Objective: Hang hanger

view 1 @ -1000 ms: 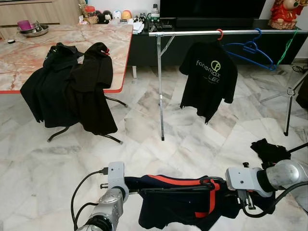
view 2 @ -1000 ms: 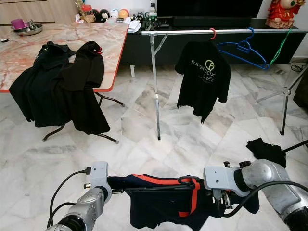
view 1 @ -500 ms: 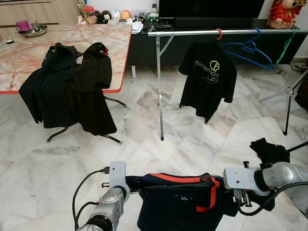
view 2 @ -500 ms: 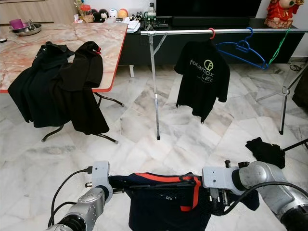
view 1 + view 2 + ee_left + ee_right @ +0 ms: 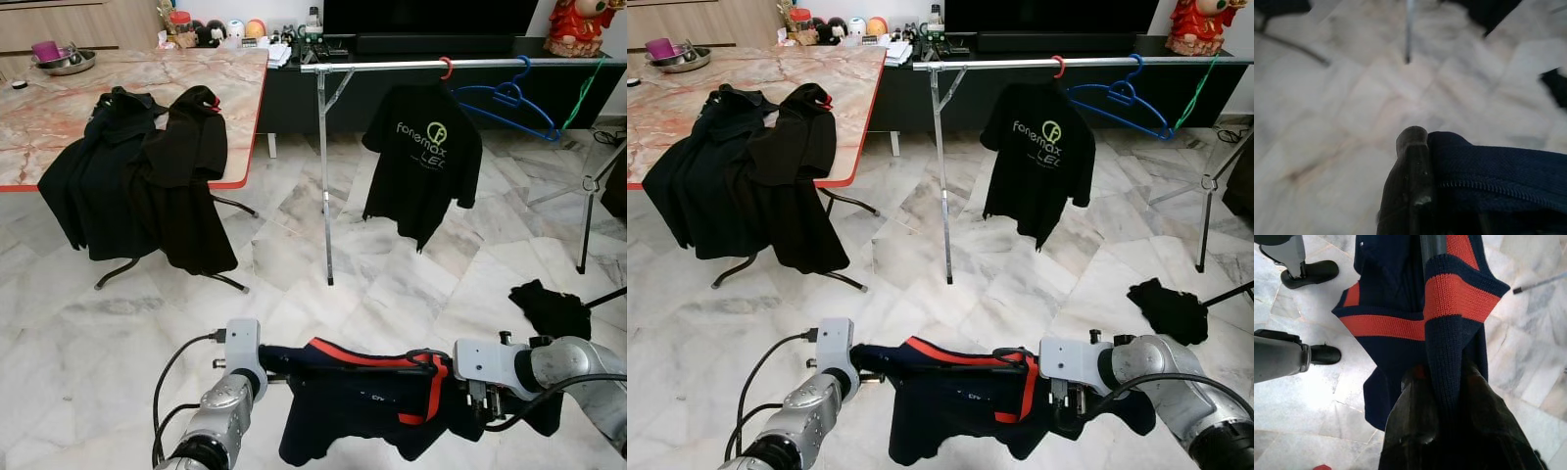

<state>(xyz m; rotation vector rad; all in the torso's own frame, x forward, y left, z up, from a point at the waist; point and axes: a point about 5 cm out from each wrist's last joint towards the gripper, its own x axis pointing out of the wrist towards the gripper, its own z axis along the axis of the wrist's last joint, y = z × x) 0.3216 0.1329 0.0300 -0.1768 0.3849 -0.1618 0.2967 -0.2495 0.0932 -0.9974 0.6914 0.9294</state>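
Observation:
A navy shirt [image 5: 358, 411] with an orange-red collar band hangs low over the floor between my two grippers. My left gripper [image 5: 279, 376] is shut on one end of it; one black finger [image 5: 1410, 186] presses against navy fabric with a zip. My right gripper [image 5: 439, 384] is shut on the collar end, the striped band running between its fingers [image 5: 1415, 431]. A dark hook-like loop [image 5: 423, 356] sticks up beside the collar. Ahead stands a silver rail [image 5: 392, 67] with a black printed T-shirt [image 5: 423, 157] on a red hanger [image 5: 448, 69], and a bare blue hanger [image 5: 509, 98].
A marble table [image 5: 59, 117] with a red edge stands at the left, black garments [image 5: 147, 186] draped over its corner. A black cloth [image 5: 549, 305] lies on the floor at the right. The rail's legs [image 5: 327, 196] and a side brace [image 5: 588, 215] stand on the marble floor.
The two grippers have drawn slightly closer together, and the navy shirt's collar edge now bulges up more between them. The view has shifted a little.

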